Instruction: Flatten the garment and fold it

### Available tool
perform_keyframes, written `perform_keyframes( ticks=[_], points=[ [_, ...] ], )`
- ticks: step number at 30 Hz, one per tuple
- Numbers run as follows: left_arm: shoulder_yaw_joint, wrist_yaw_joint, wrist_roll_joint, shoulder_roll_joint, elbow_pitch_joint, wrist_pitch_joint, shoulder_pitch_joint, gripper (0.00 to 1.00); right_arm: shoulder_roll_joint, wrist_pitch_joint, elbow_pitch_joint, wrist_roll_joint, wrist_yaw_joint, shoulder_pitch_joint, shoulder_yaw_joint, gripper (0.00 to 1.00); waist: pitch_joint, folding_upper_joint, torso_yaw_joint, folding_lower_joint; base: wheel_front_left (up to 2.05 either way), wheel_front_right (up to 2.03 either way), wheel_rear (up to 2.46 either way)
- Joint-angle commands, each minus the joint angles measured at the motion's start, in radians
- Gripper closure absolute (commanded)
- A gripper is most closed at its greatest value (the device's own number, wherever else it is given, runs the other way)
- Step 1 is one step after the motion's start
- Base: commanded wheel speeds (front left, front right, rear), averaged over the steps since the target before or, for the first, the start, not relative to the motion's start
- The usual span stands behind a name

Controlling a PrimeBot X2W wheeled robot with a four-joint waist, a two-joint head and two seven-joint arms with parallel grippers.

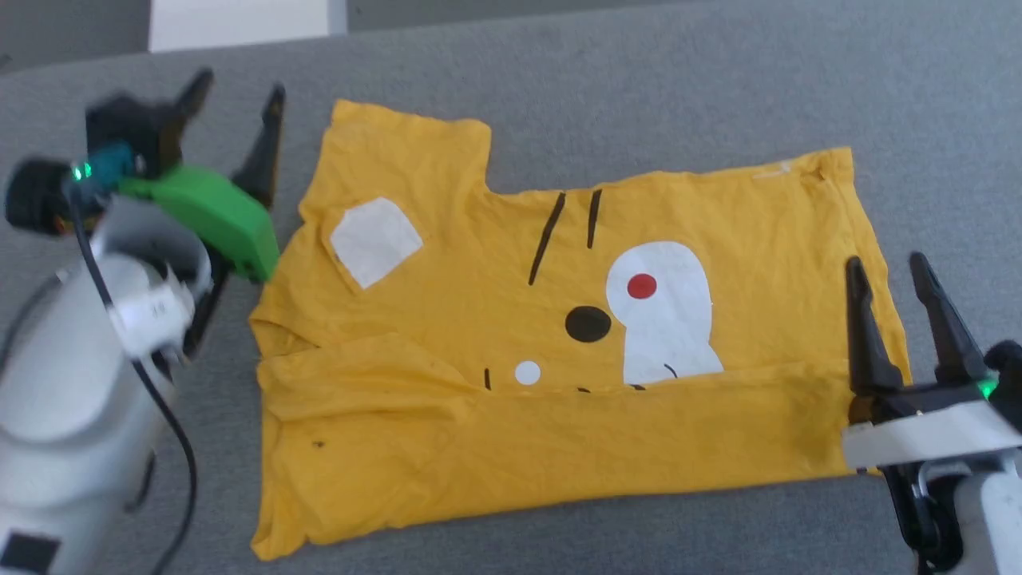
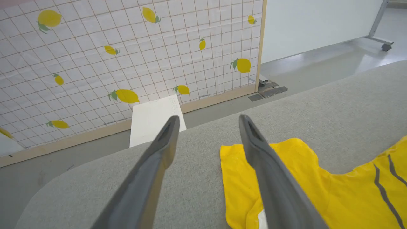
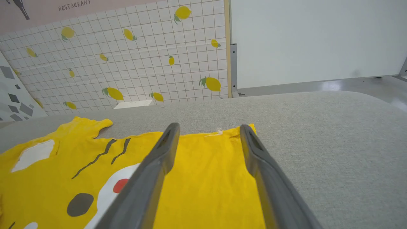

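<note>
Big grey padded surface (image 1: pixel 639 80) under both arms, with a lemon-print grid screen (image 2: pixel 95 63) standing beyond the left gripper's fingertips. The garment (image 1: pixel 495 431) lies spread out flat between the two grippers. Its long edge nearest the robot is folded up, so a plain yellow band covers the bottom of the cartoon face.

The left gripper (image 1: pixel 239 86) has its fingers spread wide and it's holding nothing. It's over bare grey, with the sleeve just beside its inner finger. There's a chunky green cover (image 1: pixel 211 216) on that wrist.

The right gripper (image 1: pixel 886 263) is spread apart too and empty. Its fingers are over the shirt's end on that side – I can't tell if they're actually touching the cloth.

Face bits, going from the right gripper toward the left one:
- a white patch (image 1: pixel 663 311) with a red spot (image 1: pixel 641 285)
- a black oval (image 1: pixel 588 323)
- two black strokes (image 1: pixel 563 228)
- a smaller white patch (image 1: pixel 374 239) close to the left gripper
</note>
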State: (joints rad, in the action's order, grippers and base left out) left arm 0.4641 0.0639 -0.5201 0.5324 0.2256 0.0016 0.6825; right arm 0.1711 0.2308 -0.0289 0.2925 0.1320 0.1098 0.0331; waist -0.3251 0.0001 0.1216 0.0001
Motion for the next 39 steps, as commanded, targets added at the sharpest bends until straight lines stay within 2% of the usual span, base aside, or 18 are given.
perform_keyframes(
  ticks=[1,8,10,16,23,24,26,31,35,39],
  points=[
    [0.007,-0.021,0.003,0.01,0.037,0.037,0.056,0.0,-0.003,0.01,0.009,-0.008,-0.001,0.029,-0.011,0.0,-0.099,-0.0001,0.07,-0.0001,0.0,0.0,0.0],
    [0.021,-0.088,-0.044,0.036,0.179,0.313,0.28,0.0,-0.026,0.009,0.036,-0.019,-0.001,0.108,-0.069,0.0,-0.193,-0.0001,0.141,-0.0001,0.0,0.0,0.0],
    [0.033,-0.093,-0.051,0.045,0.201,0.403,0.321,0.0,-0.034,0.009,0.041,-0.018,-0.001,0.122,-0.077,0.0,-0.211,-0.0001,0.155,-0.0001,0.0,0.0,0.0],
    [0.031,-0.043,-0.099,0.048,0.237,0.628,0.374,0.0,-0.051,0.013,0.052,-0.02,-0.001,0.138,-0.089,0.0,-0.244,-0.0001,0.181,-0.0001,0.0,0.0,0.0],
    [0.021,0.037,-0.135,0.054,0.237,0.775,0.362,0.0,-0.06,0.013,0.044,-0.021,-0.001,0.141,-0.095,0.0,-0.256,-0.0001,0.189,-0.0001,0.0,0.0,0.0],
    [0.021,0.05,-0.137,0.057,0.231,0.793,0.358,0.08,-0.06,0.01,0.043,-0.022,-0.001,0.145,-0.096,0.0,-0.257,-0.0001,0.189,-0.0001,0.0,0.0,0.0],
    [0.024,0.054,-0.144,0.064,0.213,0.821,0.348,1.0,-0.057,-0.003,0.041,-0.022,-0.001,0.16,-0.098,0.0,-0.259,-0.0001,0.188,-0.0001,0.0,0.0,0.0],
    [0.03,0.049,-0.162,0.076,0.158,0.86,0.327,1.0,-0.037,-0.107,0.023,-0.016,-0.001,0.259,-0.087,0.0,-0.261,-0.0001,0.181,-0.0001,0.0,0.0,0.0],
    [0.032,0.052,-0.158,0.088,0.125,0.862,0.324,1.0,-0.031,-0.283,-0.042,-0.002,-0.001,0.418,-0.051,0.0,-0.264,-0.0001,0.174,-0.0001,0.0,0.0,0.0],
    [0.038,0.05,-0.16,0.082,0.105,0.861,0.326,1.0,-0.051,-0.523,-0.186,-0.008,-0.001,0.585,0.024,0.0,-0.269,-0.0001,0.157,-0.0001,0.0,0.0,0.0]
  ],
)
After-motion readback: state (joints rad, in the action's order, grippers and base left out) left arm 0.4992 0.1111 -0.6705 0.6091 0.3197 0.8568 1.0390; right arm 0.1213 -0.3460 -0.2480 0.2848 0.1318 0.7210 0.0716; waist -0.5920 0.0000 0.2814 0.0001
